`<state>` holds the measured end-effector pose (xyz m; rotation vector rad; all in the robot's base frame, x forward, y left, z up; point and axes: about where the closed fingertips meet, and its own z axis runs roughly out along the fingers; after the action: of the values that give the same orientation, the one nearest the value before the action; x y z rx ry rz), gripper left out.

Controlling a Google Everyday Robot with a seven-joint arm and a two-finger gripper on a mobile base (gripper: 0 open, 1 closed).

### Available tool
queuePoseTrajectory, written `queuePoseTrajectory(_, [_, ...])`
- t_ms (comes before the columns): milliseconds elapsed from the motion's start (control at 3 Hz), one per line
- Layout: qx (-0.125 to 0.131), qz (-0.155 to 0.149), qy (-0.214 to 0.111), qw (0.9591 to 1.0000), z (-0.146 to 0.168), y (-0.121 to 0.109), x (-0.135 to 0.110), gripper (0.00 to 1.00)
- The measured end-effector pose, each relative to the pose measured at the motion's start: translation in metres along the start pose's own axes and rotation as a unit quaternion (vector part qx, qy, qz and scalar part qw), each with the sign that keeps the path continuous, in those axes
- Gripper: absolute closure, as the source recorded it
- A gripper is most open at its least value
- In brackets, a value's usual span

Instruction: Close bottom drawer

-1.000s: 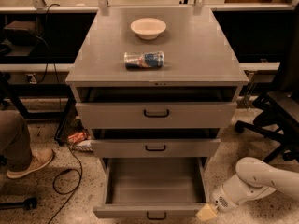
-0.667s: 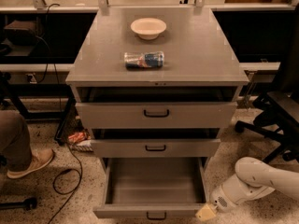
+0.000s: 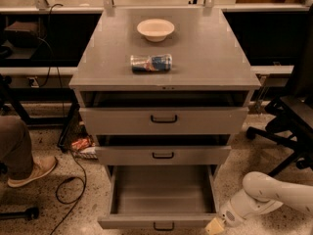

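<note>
The bottom drawer (image 3: 161, 197) of the grey cabinet is pulled far out and its deep tray is empty. Its low front panel with a small black loop handle (image 3: 163, 226) lies at the bottom edge of the view. My gripper (image 3: 215, 226) is low at the bottom right, just past the right end of that front panel, on the white arm (image 3: 274, 195) that reaches in from the right. The middle drawer (image 3: 163, 155) and top drawer (image 3: 164, 120) stand slightly out.
A white bowl (image 3: 155, 29) and a can lying on its side (image 3: 151, 63) sit on the cabinet top. A person's leg and shoe (image 3: 24, 168) and a black cable (image 3: 73, 180) are on the floor at left. An office chair (image 3: 288, 116) stands at right.
</note>
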<state>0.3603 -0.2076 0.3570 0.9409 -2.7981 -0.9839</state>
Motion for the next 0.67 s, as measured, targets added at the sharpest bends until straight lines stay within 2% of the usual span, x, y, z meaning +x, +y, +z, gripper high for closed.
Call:
queuePoseTrajectory(333, [0.023,0.014,-0.003,0.9996,0.032,-0.035,0.004,1.00])
queuePoseTrajectory(667, [0.030,-0.004,-0.010,0.9995,0.056,-0.058,-0.001,1.00])
